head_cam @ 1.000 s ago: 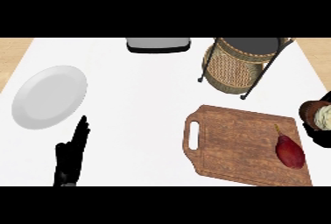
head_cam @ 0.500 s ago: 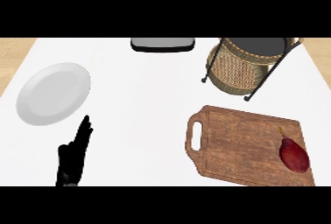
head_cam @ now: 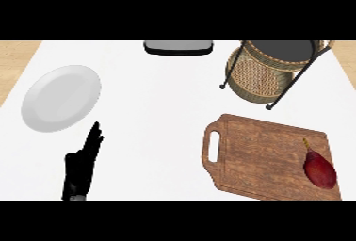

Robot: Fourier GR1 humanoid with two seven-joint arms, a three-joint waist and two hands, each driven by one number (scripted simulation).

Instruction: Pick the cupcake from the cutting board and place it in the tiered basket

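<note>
Checking progress: no cupcake anywhere in the head view. The cutting board point(head_cam: 268, 160) holds only a dark red pear-shaped fruit point(head_cam: 319, 169) near its right edge. The tiered basket point(head_cam: 274, 70) stands just behind the board; its visible tier looks dark and bare, so nothing shows placed yet. The left hand point(head_cam: 82, 164) rests at the lower left, fingers straight and up, holding nothing, just below the white plate point(head_cam: 61, 98). The right hand is out of view, so its state is unknown. My read: the cupcake is off the board and possibly carried off-frame by the right hand; placement in the basket remains. A dark tray point(head_cam: 178, 47) sits at the far edge.
</note>
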